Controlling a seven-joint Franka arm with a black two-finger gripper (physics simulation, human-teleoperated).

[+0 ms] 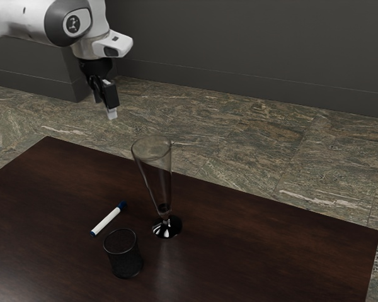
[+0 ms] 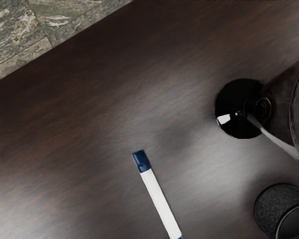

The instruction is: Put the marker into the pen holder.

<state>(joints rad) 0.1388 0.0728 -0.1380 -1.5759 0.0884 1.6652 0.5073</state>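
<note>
Pen holder: the round black cup with an open top (image 1: pixel 124 261) stands upright on the table, nearest in the exterior view, and it has the job of holding the marker.
Marker: the white stick-shaped marker with blue ends (image 1: pixel 107 220) lies flat on the table, just beside the cup and apart from it.
Marker's long way: it slants in the exterior view, with its big blue cap (image 1: pixel 122 206) at the upper right end; its long line runs past the cup, not into it.
Glass: the tall, clear, cone-shaped glass with a shiny dark foot (image 1: pixel 158 185) stands near the cap and the cup, so a wide swing could knock it over.
Table: the dark brown table with a smooth top (image 1: pixel 271 251) is under all three.
Gripper: the black two-finger gripper (image 1: pixel 105 107) is up high, well apart from the marker; its fingers are open, with nothing between them.
Way to go: in the exterior view the marker is below the fingers and nearer the camera, so the hand should go down and out to it, then pinch across its thin middle.
Arm: the white and gray robot arm (image 1: pixel 25 22) is the only one, so it does the job.
</note>
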